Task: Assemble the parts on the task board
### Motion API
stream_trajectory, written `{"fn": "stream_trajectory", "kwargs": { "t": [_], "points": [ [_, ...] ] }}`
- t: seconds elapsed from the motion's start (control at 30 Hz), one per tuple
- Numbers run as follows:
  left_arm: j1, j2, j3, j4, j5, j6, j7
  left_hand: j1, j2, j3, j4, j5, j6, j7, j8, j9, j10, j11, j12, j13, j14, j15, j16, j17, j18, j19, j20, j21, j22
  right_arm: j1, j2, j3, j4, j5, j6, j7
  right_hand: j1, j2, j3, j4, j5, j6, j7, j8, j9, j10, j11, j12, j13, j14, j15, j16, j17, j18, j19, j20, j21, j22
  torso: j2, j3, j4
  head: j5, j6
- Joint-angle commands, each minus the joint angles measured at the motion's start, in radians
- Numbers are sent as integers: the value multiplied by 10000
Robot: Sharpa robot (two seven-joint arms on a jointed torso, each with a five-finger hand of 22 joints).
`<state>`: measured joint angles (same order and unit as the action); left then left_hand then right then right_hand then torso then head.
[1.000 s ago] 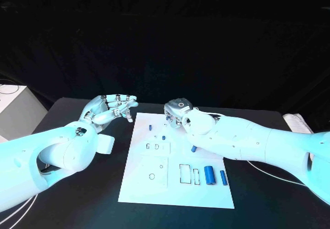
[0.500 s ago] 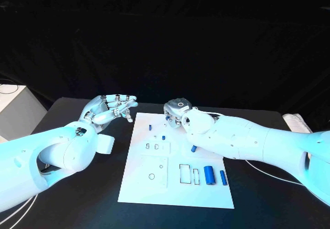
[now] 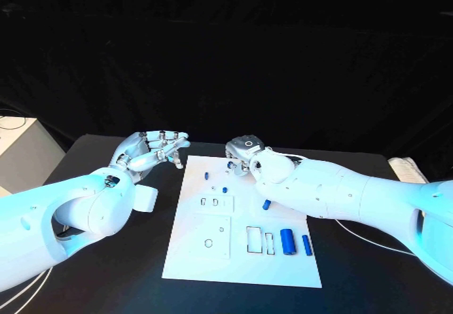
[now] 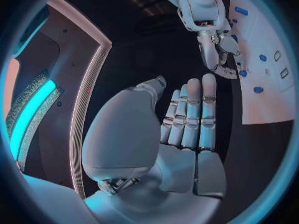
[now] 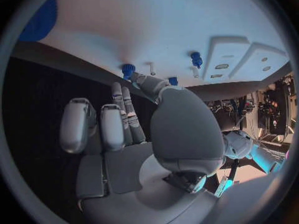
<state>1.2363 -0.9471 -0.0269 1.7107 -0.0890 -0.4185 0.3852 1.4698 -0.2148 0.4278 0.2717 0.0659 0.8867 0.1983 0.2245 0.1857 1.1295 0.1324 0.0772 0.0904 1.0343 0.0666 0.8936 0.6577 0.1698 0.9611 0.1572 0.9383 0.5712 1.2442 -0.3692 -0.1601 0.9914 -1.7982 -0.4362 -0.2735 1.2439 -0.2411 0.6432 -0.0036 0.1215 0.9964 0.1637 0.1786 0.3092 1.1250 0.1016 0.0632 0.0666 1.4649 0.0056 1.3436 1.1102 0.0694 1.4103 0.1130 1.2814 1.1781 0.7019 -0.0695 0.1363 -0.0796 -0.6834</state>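
The white task board (image 3: pixel 243 261) lies in the middle of the black table. Blue parts lie or stand on it: two small ones (image 3: pixel 207 174) (image 3: pixel 224 188) at the far left, one (image 3: pixel 266 204) mid-board, and two long cylinders (image 3: pixel 288 241) (image 3: pixel 307 244) at the near right. My right hand (image 3: pixel 243 156) is at the board's far edge. Its thumb and fingertips (image 5: pixel 138 77) are apart beside a small blue part (image 5: pixel 128 68) (image 3: pixel 231 165). My left hand (image 3: pixel 151 149) is raised off the board's far left corner, fingers apart (image 4: pixel 190 114), holding nothing.
Rectangular slots (image 3: pixel 254 238) and round holes (image 3: pixel 209 242) mark the board's near half. A white block (image 3: pixel 19 154) stands at the table's left edge. A cable (image 3: pixel 373 239) runs on the table under my right arm.
My right hand has turned a little at the board's far edge, and the small blue part at its fingertips now shows more. My left hand has stayed still.
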Motion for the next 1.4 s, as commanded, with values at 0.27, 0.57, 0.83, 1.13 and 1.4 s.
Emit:
{"fn": "stream_trajectory", "kwargs": {
  "t": [0.27, 0.57, 0.83, 1.13, 1.4],
  "points": [
    [21, 3, 8, 10, -6, 91, 30, -102, 19, 47, 19, -47, 3, 29, -16, 11, 27, 24, -7, 14, 38, -27, 55, 6, 137, -76, 22, 39, 13, 14, -64, -5, 84, -2, -121, 7, 147, -113, -380, -23, 63, -340, -49, -251, -49, -445, 9, -25, -13, 96, 85, -100, -195, 229, -152, 1, -388, -437, 0, 1, 2, -6, 17],
    [20, -60, 8, 10, 1, 112, 38, -102, 19, 47, 19, -47, 3, 29, -16, 11, 27, 24, -7, 14, 38, -27, 55, 6, 137, -76, 22, 39, 13, 200, -1415, 111, 1874, 631, -659, -77, 132, -76, -519, 64, 71, -220, -96, -236, -12, -60, -64, 113, 70, 107, 30, -96, -217, 223, -96, -40, -413, -420, -14, 5, -47, -25, 97],
    [20, -214, 7, 28, 11, 113, 43, -63, 23, 83, -22, -46, -13, 31, -21, 27, 6, 27, -10, 21, 19, -26, 84, -8, 140, -144, 29, 128, 70, 790, -3380, 259, 3858, 2695, -290, -65, -190, -49, -4117, 1070, 114, -600, -360, -490, 23, 1578, -554, 603, 937, 383, -357, 617, 846, -41, 475, -396, 543, 900, -4, 58, -288, -26, 236],
    [18, -224, 6, -10, 15, 143, 43, -62, 22, 85, -24, -48, -13, 31, -21, 29, 7, 27, -9, 22, 21, -26, 89, -9, 140, -149, 29, 138, 76, 1035, -4066, 283, 3707, 4634, 762, 0, 1615, -132, -5796, 2210, 83, -675, -357, -273, 265, 2937, -632, 5395, 5892, 558, -237, 1142, 1723, -243, 858, -556, 1374, 2021, 44, 164, -374, -71, 254],
    [15, -178, 5, -71, 16, 188, 50, -68, 23, 86, -21, -48, -10, 27, -19, 32, 11, 26, -6, 24, 21, -25, 91, -11, 140, -155, 30, 148, 82, 764, -3569, 273, 2763, 4492, 933, -256, 1942, 148, -5741, 2905, 123, -898, -157, 241, 519, 3963, -372, 14362, 14439, 920, -154, 2063, 3929, -566, 1371, -210, 2486, 3433, 58, 156, -278, -145, 242]
  ]
}}
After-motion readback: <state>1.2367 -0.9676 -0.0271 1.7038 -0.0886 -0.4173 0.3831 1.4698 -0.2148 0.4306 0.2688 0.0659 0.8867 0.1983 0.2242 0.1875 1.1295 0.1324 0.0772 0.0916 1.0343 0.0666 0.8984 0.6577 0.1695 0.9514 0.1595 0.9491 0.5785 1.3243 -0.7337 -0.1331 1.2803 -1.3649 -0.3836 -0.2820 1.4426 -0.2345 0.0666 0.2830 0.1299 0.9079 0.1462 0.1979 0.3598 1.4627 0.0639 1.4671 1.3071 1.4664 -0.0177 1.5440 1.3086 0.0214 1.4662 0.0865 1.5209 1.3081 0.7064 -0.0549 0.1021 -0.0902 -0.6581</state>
